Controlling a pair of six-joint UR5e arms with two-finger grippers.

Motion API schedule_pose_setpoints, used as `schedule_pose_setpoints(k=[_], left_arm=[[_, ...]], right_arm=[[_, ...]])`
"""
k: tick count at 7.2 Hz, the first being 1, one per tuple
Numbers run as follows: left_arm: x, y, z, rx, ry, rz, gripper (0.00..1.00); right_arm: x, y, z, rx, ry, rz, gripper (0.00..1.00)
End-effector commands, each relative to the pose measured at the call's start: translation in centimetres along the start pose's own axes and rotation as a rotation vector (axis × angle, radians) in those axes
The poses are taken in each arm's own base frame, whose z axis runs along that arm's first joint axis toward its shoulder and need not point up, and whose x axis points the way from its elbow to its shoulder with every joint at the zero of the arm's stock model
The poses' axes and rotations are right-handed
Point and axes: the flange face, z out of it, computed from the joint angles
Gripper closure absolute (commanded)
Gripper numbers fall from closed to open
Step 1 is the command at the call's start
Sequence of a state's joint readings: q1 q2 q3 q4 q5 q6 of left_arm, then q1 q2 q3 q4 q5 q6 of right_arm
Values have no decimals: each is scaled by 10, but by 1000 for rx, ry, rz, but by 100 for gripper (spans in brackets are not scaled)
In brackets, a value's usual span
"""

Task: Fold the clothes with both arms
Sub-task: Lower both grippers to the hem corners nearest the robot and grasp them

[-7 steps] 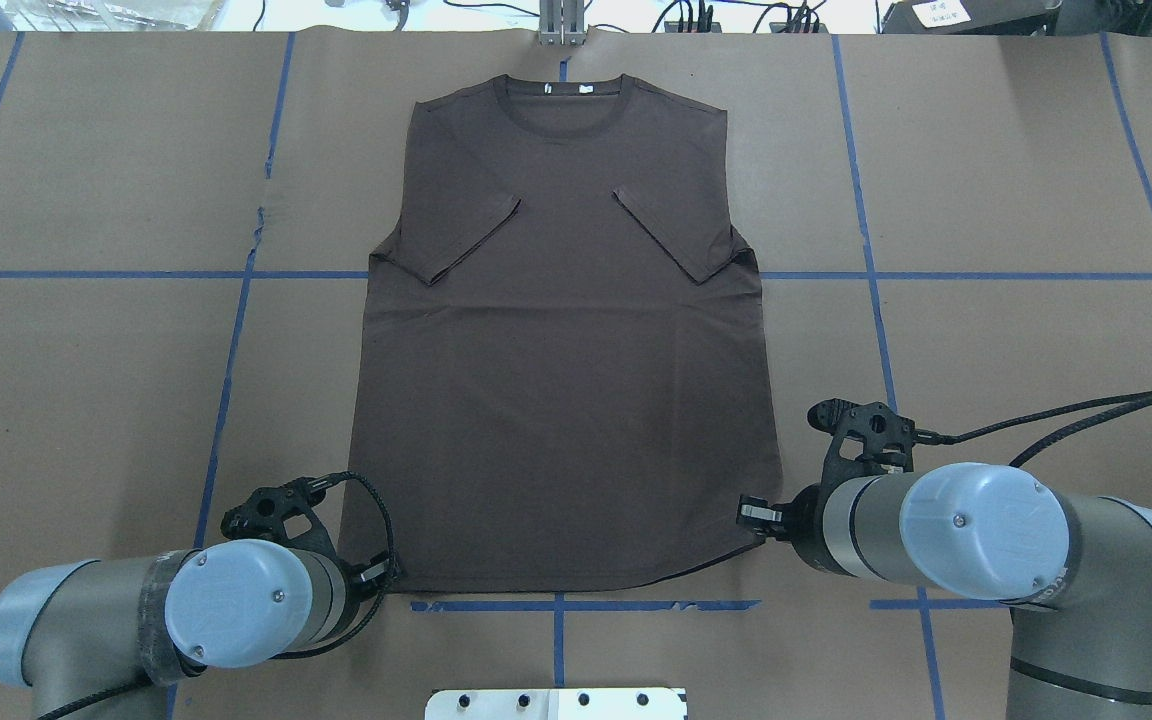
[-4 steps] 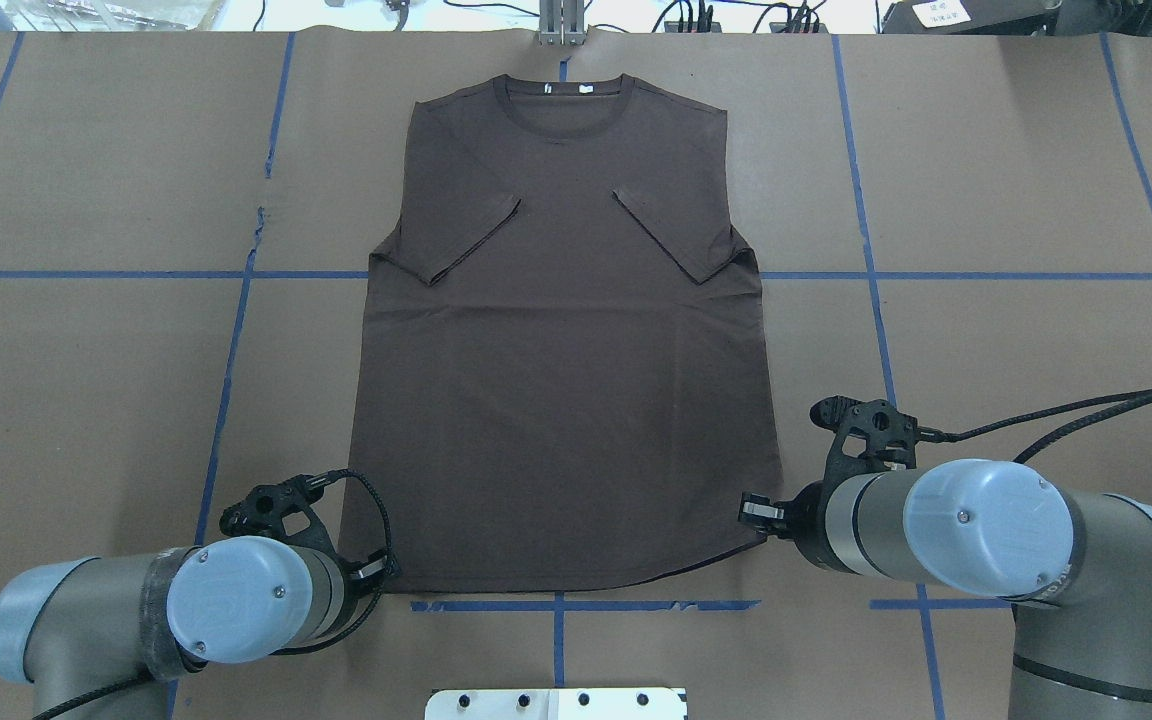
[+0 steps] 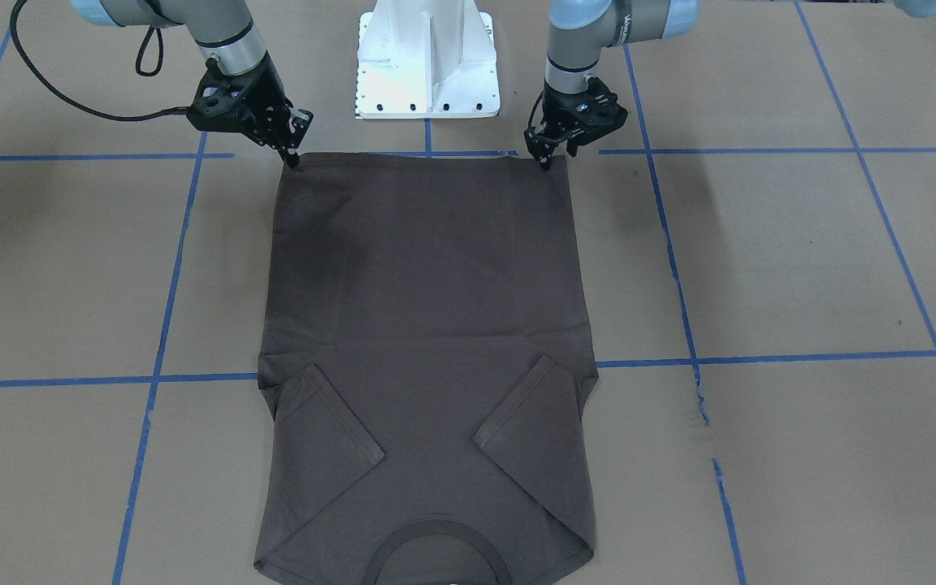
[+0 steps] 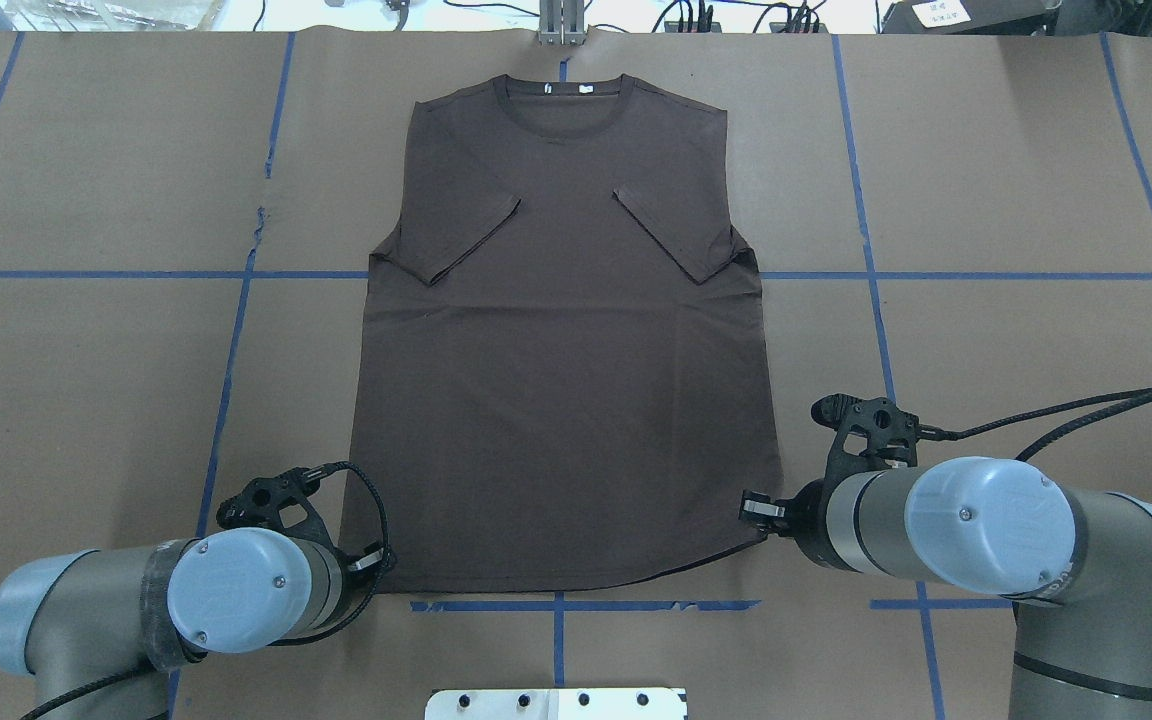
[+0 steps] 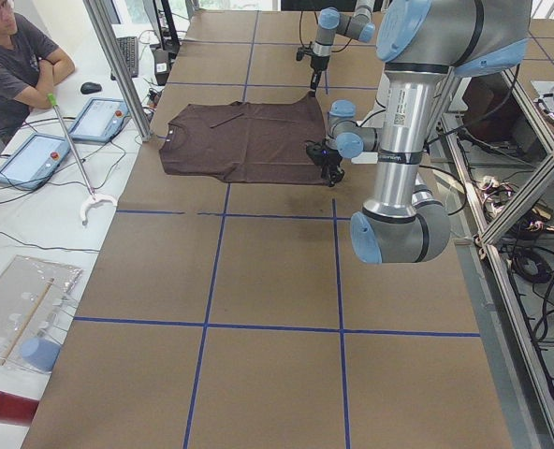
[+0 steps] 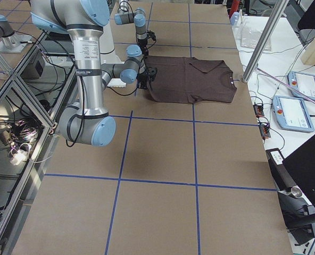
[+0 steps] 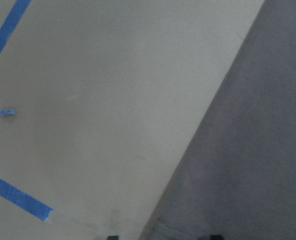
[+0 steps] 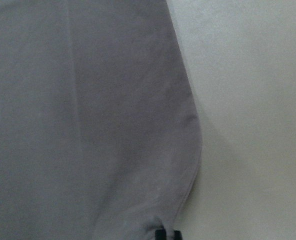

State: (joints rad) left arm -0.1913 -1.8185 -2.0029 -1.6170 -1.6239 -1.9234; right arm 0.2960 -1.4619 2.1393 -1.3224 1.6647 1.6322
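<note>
Frame of reference: clock face laid over the overhead view, 6 o'clock at the robot, 12 o'clock at the far edge.
Pedestal base point(image 4: 556, 703): white metal plate at 6 o'clock, nearest the robot, apart from the cloth.
Left gripper point(image 3: 551, 159): at the shirt's 7 o'clock hem corner. The wrist view shows its two tips spread apart with the corner between them, so it is not yet clamped.
Right gripper point(image 3: 292, 156): at the 5 o'clock hem corner, tips drawn together. It looks pinched onto the hem edge, which rounds and puckers slightly there.
T-shirt point(image 4: 566, 400): lies mostly flat at the middle of the table, hem toward 6 o'clock, neck toward 12.
Material: thin dark brown-grey knit, matte and limp, with a few shallow creases across the waist. I judge it will sag and drag when lifted by two corners.
Hem point(image 4: 556, 585): gently curved, stitched, raised off the paper at the right gripper's corner.
Sleeves point(image 4: 461, 240): both are already turned inward onto the chest as slanted flaps, leaving the outline nearly rectangular.
Collar point(image 4: 564, 95): round ribbed band at 12 o'clock, farthest from the grippers.
Table cover point(image 4: 86, 400): brown paper, smooth, gridded with blue tape point(image 4: 556, 640).
Progress: sleeve folds done. The hem-to-collar fold has not started, and the left corner is not yet gripped.
</note>
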Motion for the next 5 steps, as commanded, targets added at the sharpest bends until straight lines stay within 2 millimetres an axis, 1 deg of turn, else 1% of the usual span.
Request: schedule_pose_setpoints(k=[1, 4, 5], left_arm=[[1, -3, -1, 2, 2, -8, 100], [3, -2, -7, -5, 12, -4, 100], [5, -9, -16, -4, 30, -6, 100]], right_arm=[[1, -1, 1, -2, 4, 1, 100], [4, -10, -3, -11, 6, 9, 100], [6, -18, -8, -16, 3, 19, 100]])
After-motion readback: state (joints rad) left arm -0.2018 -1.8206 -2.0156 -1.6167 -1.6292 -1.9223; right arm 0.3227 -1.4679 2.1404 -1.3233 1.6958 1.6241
